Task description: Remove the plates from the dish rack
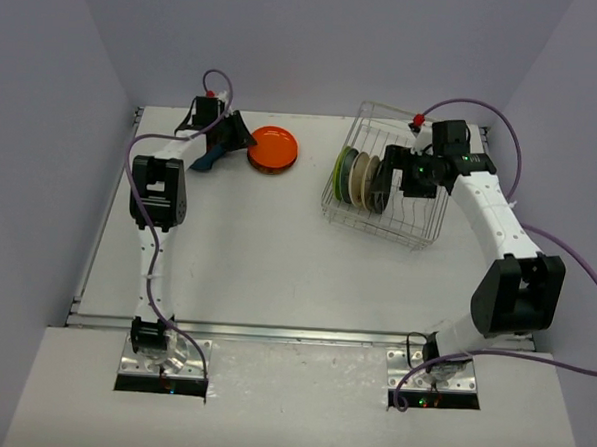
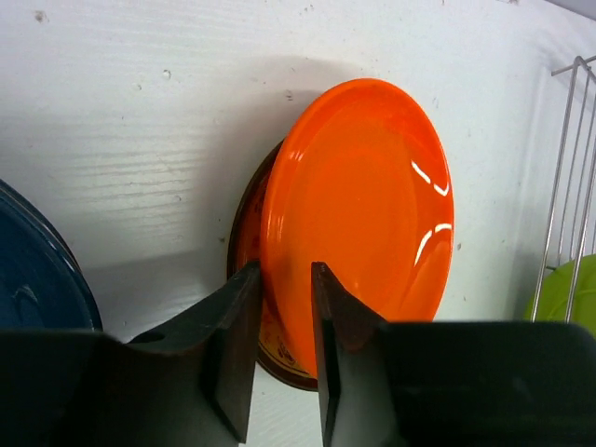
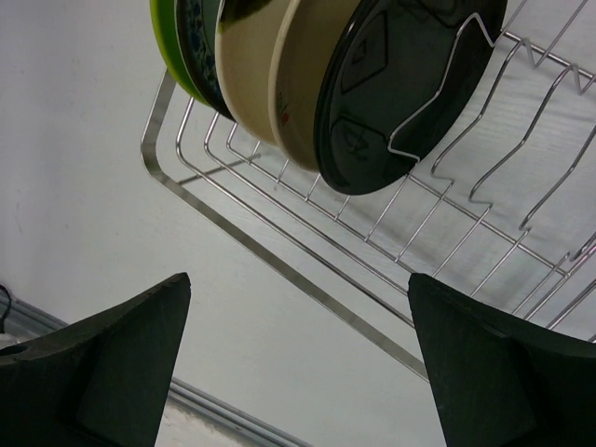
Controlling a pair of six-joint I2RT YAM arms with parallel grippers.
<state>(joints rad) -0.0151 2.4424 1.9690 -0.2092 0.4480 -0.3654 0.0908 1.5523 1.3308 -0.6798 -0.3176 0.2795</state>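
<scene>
Several plates (image 3: 270, 65) are standing on edge in the dish rack (image 1: 431, 212), black plate (image 3: 400, 84) facing the R gripper (image 3: 298, 279), which is hovering wide open & nearest; L gripper (image 2: 284, 270) is straddling the orange plate (image 2: 363, 205) rim, can't tell if pinching.

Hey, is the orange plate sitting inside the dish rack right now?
No, the orange plate lies well left of the dish rack, outside its wires.
</scene>
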